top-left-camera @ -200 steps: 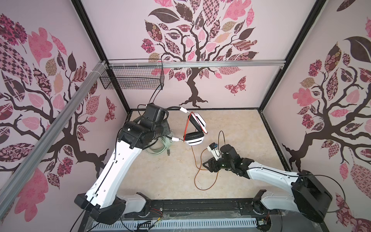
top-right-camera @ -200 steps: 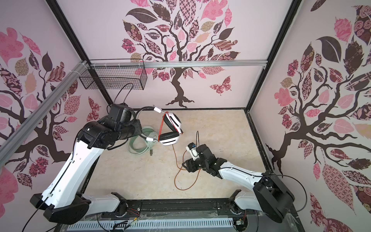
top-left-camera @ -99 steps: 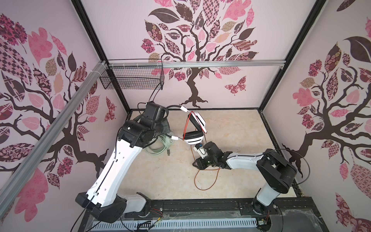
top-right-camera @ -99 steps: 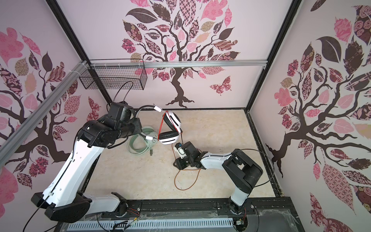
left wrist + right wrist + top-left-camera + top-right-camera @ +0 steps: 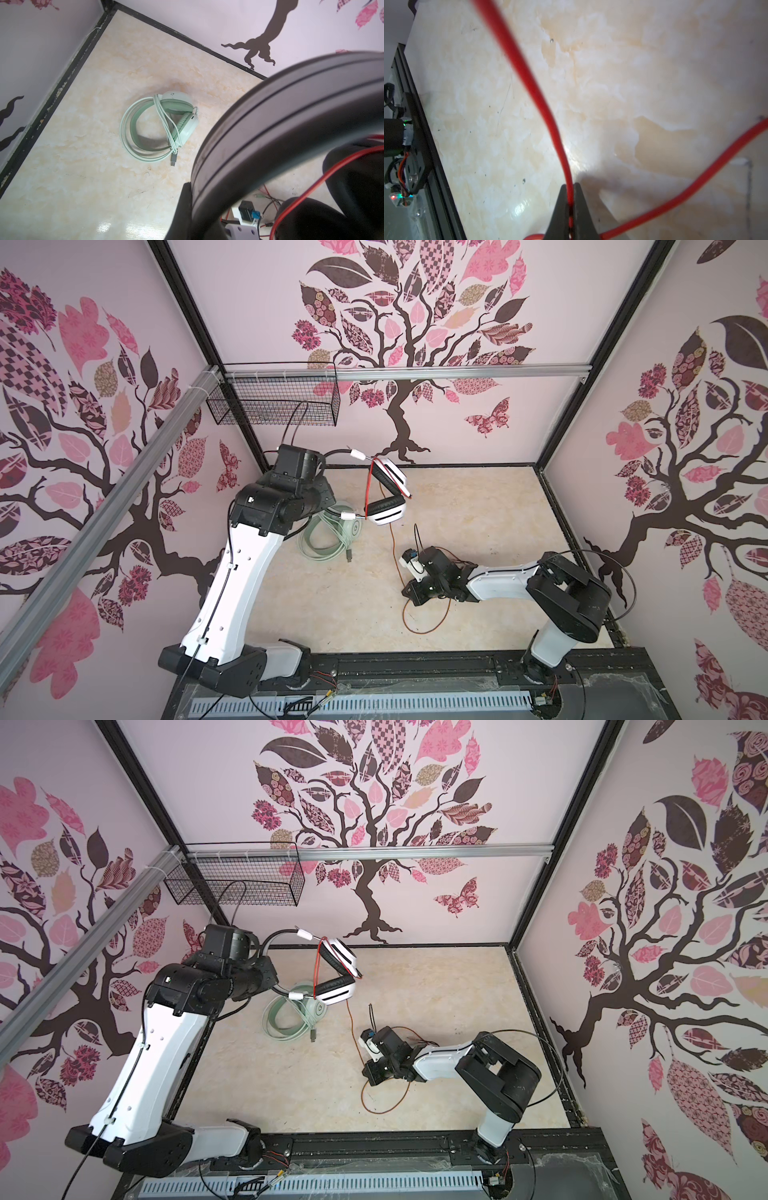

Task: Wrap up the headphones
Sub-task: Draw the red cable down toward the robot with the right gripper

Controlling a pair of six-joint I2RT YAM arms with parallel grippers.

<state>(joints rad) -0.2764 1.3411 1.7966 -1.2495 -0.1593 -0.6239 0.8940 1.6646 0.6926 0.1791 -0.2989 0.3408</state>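
Your left gripper (image 5: pixel 326 493) is clamping the headband of the white and black headset (image 5: pixel 386 510) and holding it off the table (image 5: pixel 478 510) left of centre. Its 2 ear cups are hanging just right of the green headset (image 5: pixel 180 116). That one is lying on the table with its pale cable already looped around it.

Your right gripper (image 5: pixel 570 187) is pinching the red cable (image 5: pixel 394 547) between closed jaws, low over the middle of the table. The rest of the cable is lying slack on the near side.

- **Risk 1:** the cable is sitting at the very tips of the jaws. A sideways pull while you are winding is likely to slide it out.
- **Risk 2:** the stretch between ear cup and right gripper is running fairly straight. Drawing it tighter could twist the headset in the left grip or strain the cable where it enters the cup.
- **Risk 3:** the slack is lying close under your right arm and may snag on the wrist as you are lifting.
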